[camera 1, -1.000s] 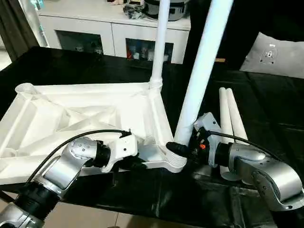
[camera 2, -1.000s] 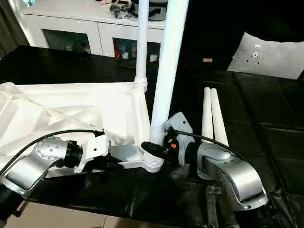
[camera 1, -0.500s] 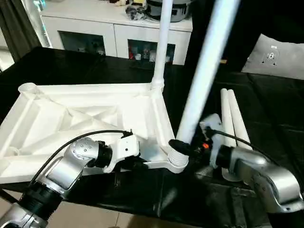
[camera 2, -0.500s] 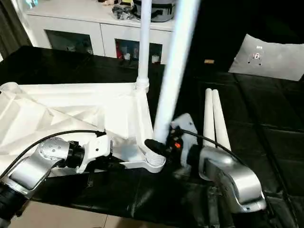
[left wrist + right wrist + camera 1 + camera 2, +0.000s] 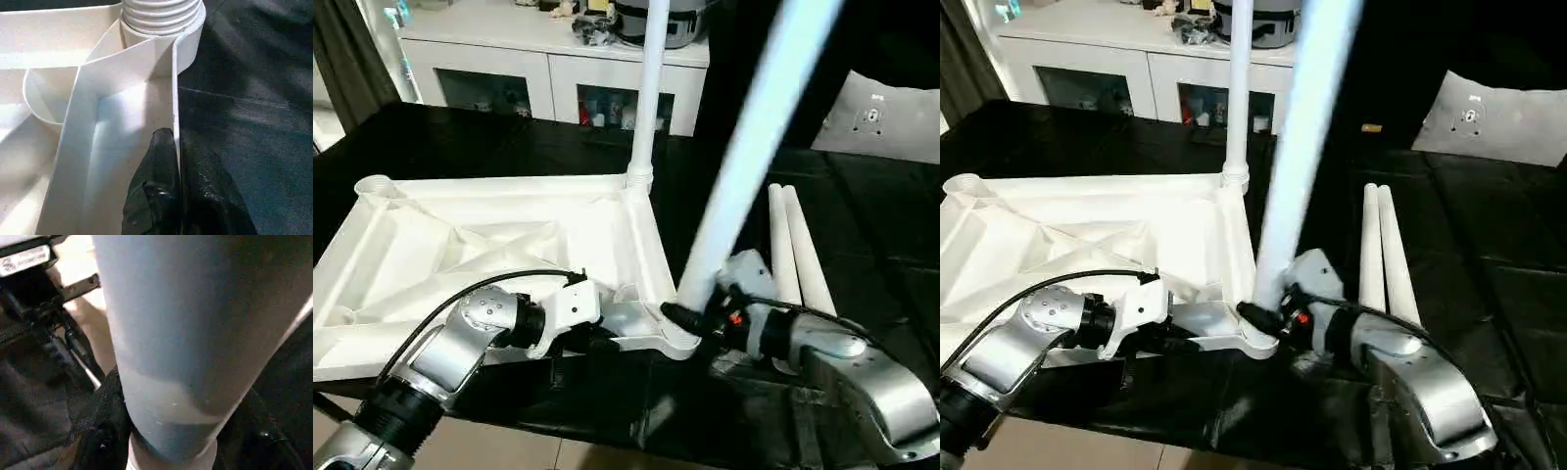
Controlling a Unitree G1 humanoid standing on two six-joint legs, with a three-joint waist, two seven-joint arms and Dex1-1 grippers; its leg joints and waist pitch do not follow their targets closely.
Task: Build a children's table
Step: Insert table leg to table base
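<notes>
One leg (image 5: 646, 88) stands upright in the far corner socket of the upturned table top (image 5: 489, 245) on the counter. My right hand (image 5: 690, 318), half open, grips a second leg (image 5: 744, 166), tilted at the near corner socket (image 5: 671, 338); my left hand (image 5: 171, 161) pinches the rim. Two legs (image 5: 793, 245) lie beside, unfitted.

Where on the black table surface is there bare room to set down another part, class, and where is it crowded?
Bare: the black surface beyond the tabletop, toward the cabinets; also right of the two spare legs. Crowded: the near corner socket, where both grippers and the tilted leg meet.
</notes>
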